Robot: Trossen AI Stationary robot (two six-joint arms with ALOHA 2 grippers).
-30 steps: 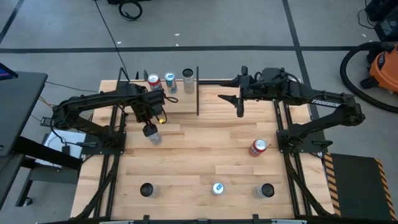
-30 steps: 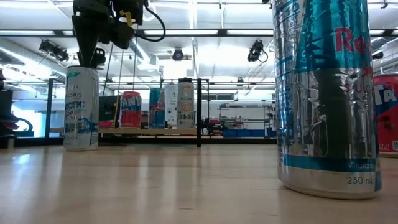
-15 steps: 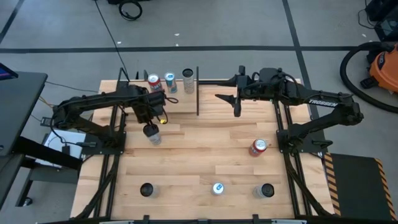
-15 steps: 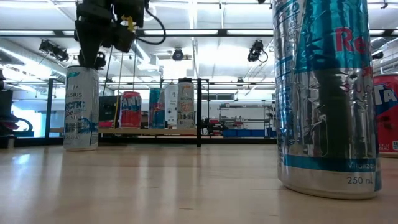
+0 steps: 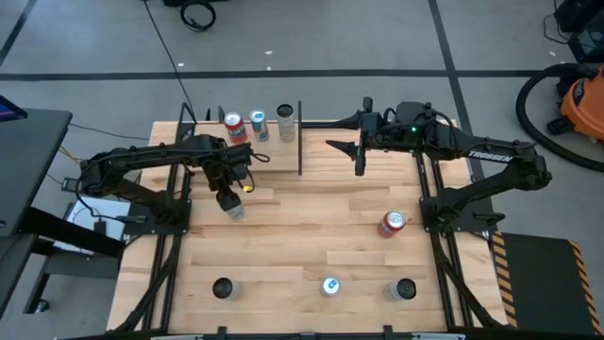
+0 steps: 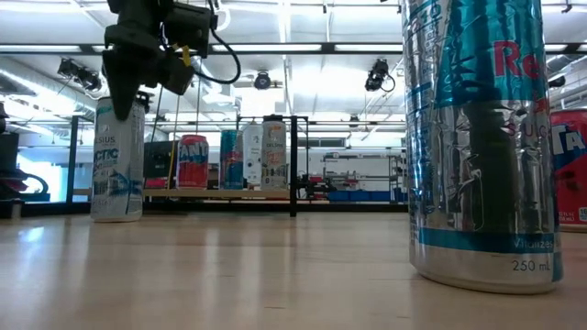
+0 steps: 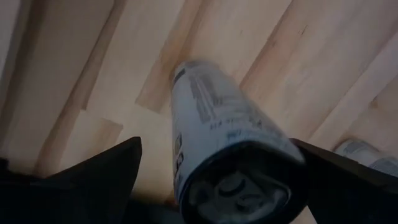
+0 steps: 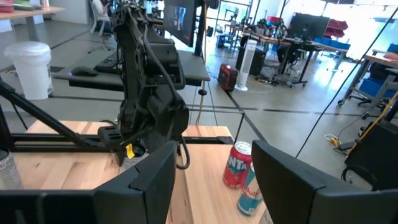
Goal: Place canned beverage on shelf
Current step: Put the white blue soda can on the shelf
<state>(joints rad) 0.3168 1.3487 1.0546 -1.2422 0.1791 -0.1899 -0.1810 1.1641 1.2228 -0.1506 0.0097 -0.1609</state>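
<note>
A tall white can (image 5: 233, 211) stands upright on its base on the wooden tabletop, just near of the shelf (image 5: 278, 156). My left gripper (image 5: 228, 196) points down over it, open, with its fingers (image 7: 99, 180) on either side of the can's top (image 7: 236, 186). In the low view the gripper (image 6: 124, 87) covers the top of the can (image 6: 117, 174). Three cans (image 5: 258, 124) stand along the shelf's far edge. My right gripper (image 5: 347, 144) hovers level, right of the shelf, part open with nothing in it. My left gripper comes at the white can from above, pointing down, one finger on each side of its top rim. One finger (image 7: 348, 180) lies close beside the rim. I cannot tell whether it touches the can.
A red can (image 5: 392, 224) stands at the right of the table. Three more cans (image 5: 330, 285) stand along the near edge, one of them (image 6: 481, 137) looming in the low view. The shelf's black upright rod (image 5: 300, 137) rises at its right end.
My left gripper has come down over the white can, still open, so that its fingers now reach past the can's top.
</note>
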